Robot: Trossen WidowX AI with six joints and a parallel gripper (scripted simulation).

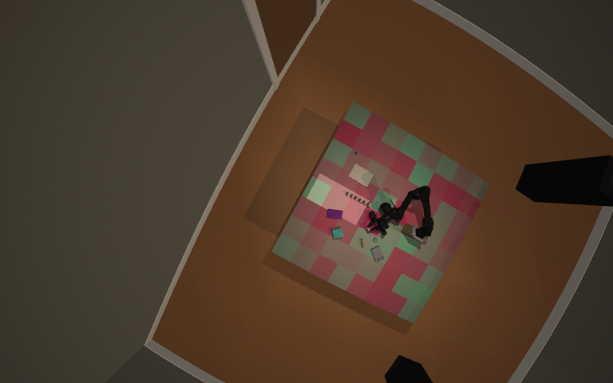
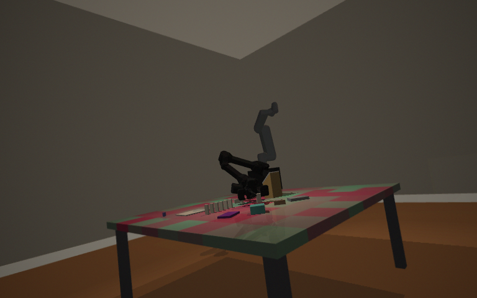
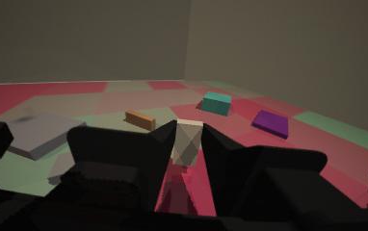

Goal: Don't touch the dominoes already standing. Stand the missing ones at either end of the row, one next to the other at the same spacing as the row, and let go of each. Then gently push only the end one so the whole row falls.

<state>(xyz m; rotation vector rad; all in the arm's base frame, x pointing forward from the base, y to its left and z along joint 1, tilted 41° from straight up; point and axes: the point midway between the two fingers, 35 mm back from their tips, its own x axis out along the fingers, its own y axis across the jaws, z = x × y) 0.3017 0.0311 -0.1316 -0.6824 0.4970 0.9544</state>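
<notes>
Several pale dominoes (image 1: 357,199) (image 2: 220,205) stand in a straight, evenly spaced row. My gripper (image 1: 369,228) (image 3: 189,125) is shut on a pale domino (image 2: 258,197) (image 3: 187,146), which looks upright between the fingertips, low over the table. I cannot tell if its bottom touches the table. The gripper is beyond the arm-side end of the row and off to one side, apart from the standing dominoes. A small pale piece (image 2: 239,202) shows low behind the row's end in the exterior view; I cannot tell if it is a domino.
Purple block (image 1: 334,214) (image 2: 228,214) (image 3: 271,124) and teal block (image 1: 337,233) (image 2: 257,209) (image 3: 217,104) lie beside the row. Orange piece (image 1: 361,242) (image 3: 141,120) and grey slab (image 1: 377,254) (image 3: 46,132) lie near the gripper. Cream slab (image 1: 361,175) lies beside the row. Tan box (image 2: 275,184) stands by the base.
</notes>
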